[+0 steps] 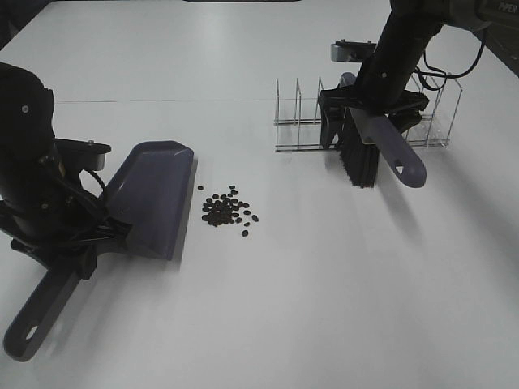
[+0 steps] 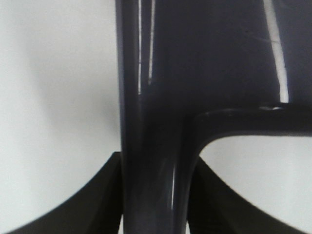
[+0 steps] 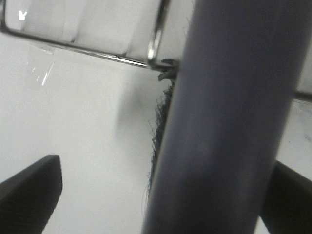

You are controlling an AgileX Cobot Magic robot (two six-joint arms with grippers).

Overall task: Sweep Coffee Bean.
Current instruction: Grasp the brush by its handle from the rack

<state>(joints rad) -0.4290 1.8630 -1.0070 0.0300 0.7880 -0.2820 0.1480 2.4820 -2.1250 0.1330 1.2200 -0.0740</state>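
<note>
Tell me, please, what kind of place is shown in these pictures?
Probably a robot test bench in a lab, not a home: a bare white table, two black arms, and staged props only: a dustpan, a brush, a metal wire divider rack and a small pile of coffee beans.

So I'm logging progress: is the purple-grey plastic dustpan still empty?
Empty: the purple-grey plastic dustpan shows a bare tray, and the small dark coffee beans lie piled on the table beside its edge.

Plain white table (image 1: 284,308) w/ soft overhead glare, dark room edge at far corners.
</note>
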